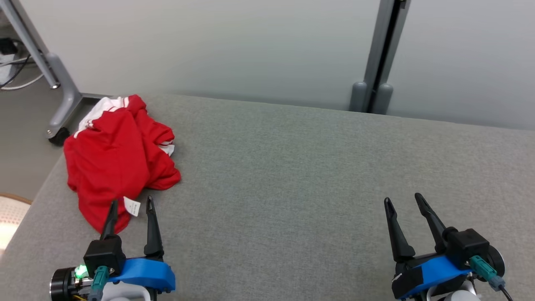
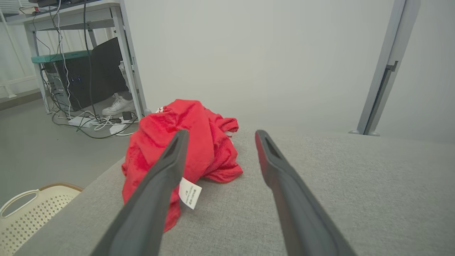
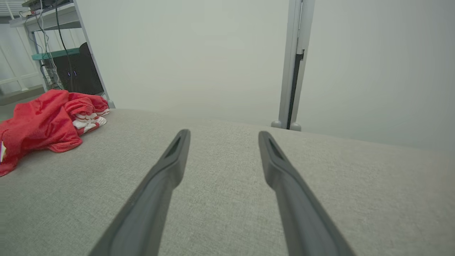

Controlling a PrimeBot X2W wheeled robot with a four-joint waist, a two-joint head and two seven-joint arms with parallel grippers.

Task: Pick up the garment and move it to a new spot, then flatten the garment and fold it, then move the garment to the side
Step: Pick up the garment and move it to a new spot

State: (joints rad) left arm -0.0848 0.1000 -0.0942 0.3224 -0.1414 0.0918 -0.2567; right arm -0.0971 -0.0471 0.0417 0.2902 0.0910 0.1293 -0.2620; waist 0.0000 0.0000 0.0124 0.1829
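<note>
Sewn-in white tag (image 2: pixel 189 193) at the near edge of the red garment (image 2: pixel 208 142), several short lines of dark print on its face, characters too small and blurred to read, no legible text anywhere

A broad bench (image 1: pixel 292 167) upholstered in grey woven fabric, rounded along its left edge, runs from near to far across the scene. A crumpled red garment (image 1: pixel 117 159) of mesh-like cloth lies bunched on the far left part of it, close to that edge, with its white-striped trim at the far side. A small white label (image 1: pixel 132 206) sticks out at the heap's near side.
</note>
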